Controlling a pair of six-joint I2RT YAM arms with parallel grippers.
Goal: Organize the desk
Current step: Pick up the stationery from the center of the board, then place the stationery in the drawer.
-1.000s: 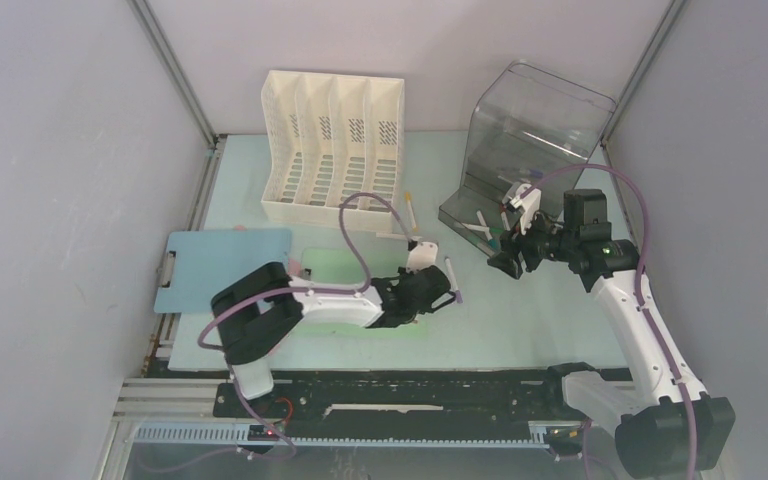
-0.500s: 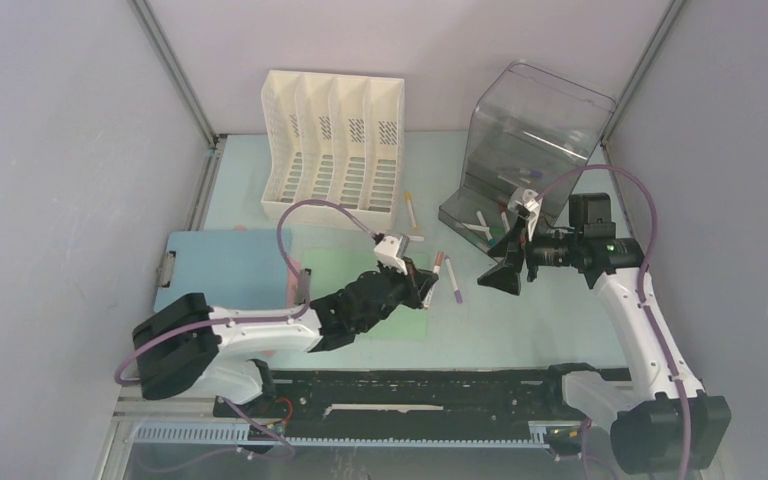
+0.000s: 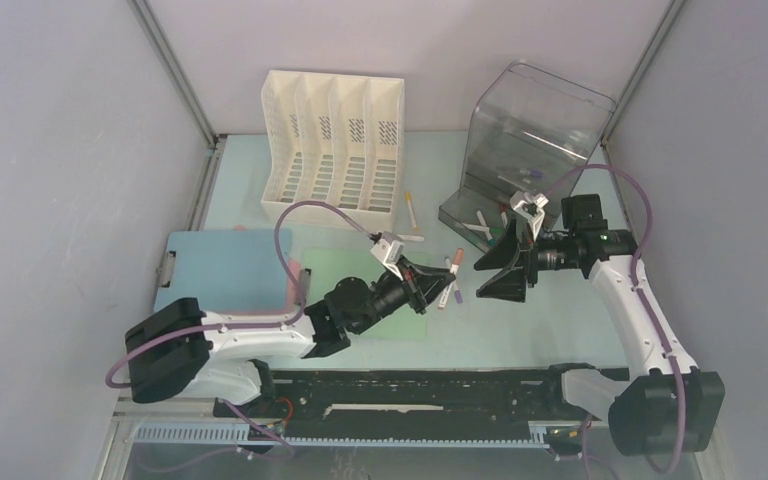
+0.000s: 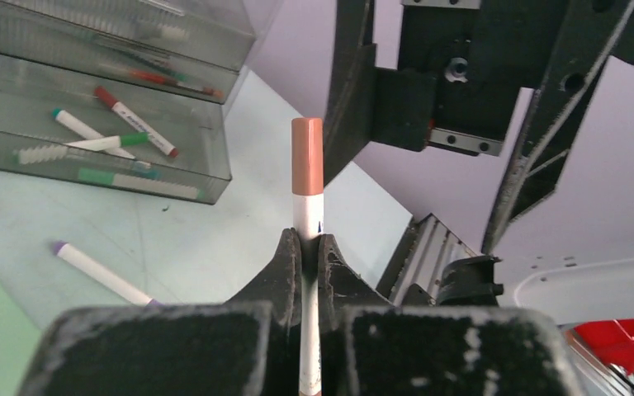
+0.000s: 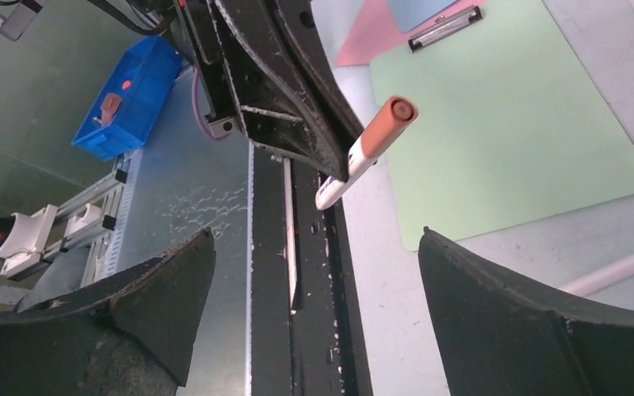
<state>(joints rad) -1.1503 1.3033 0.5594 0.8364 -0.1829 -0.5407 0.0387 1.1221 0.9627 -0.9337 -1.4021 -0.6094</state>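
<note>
The left claw (image 4: 309, 247) pinches a white marker (image 4: 306, 216) tight, brown cap (image 4: 306, 155) poking past its tips. The right claw (image 5: 315, 241) gapes wide and empty facing that cap, the bench (image 3: 520, 335) beneath both.

Rack (image 3: 332, 140) left of bin (image 3: 535, 140), both on desk (image 3: 540, 330)

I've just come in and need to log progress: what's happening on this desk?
The left gripper is shut on a white marker with a reddish-brown cap, pointing it at the right gripper, whose jaws stand wide open just short of it. It looks like a handover. Other markers lie in the smoky clear plastic bin, and a purple-capped one on the pale mint-green desk.
</note>
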